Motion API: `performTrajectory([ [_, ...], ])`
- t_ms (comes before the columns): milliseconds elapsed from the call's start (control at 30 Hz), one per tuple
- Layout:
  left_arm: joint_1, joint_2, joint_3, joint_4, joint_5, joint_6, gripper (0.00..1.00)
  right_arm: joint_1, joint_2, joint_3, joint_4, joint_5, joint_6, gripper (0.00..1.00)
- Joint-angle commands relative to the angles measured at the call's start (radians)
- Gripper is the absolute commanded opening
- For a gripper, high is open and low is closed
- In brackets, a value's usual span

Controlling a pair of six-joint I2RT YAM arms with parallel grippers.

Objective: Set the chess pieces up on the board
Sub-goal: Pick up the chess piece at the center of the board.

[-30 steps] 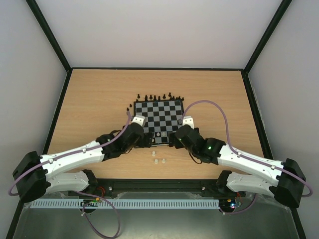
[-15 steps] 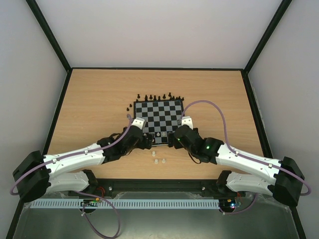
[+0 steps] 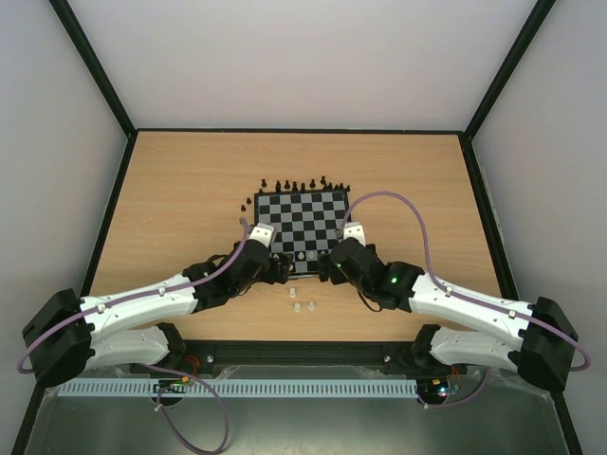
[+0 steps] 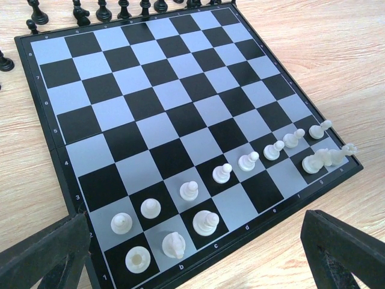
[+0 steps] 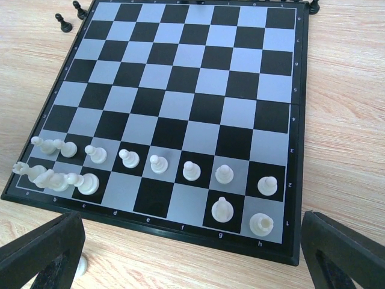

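The board (image 3: 305, 220) lies mid-table. White chess pieces stand on its near two rows: a line of pawns (image 4: 222, 174), plus a rook (image 4: 137, 260), knight (image 4: 174, 244) and bishop (image 4: 206, 223) at the left corner. The right wrist view shows a knight (image 5: 222, 209) and rook (image 5: 261, 224) at the right corner. Black pieces (image 3: 303, 184) stand off the board along its far edge. Three white pieces (image 3: 298, 305) lie on the table in front of the board. My left gripper (image 3: 280, 270) (image 4: 192, 265) and right gripper (image 3: 325, 272) (image 5: 192, 265) hover open and empty at the near edge.
More black pieces stand on the wood beside the board's far left corner (image 4: 36, 11) (image 5: 63, 23). One white piece (image 5: 80, 265) sits on the table by my right gripper's left finger. A dark frame (image 3: 123, 190) rims the wooden table.
Both arms have shifted only slightly, the right one a little to the left. No piece has moved.
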Motion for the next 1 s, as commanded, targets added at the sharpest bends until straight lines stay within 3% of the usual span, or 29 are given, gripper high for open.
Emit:
performTrajectory([
  [0,-0.001,-0.024,-0.011,0.017,-0.018,0.009,0.99,-0.002,0.014,0.018,0.007,0.015,-0.003,0.98],
  [967,-0.001,0.023,0.008,0.006,-0.021,0.01,0.99,-0.003,-0.026,0.011,0.003,0.01,-0.001,0.99],
])
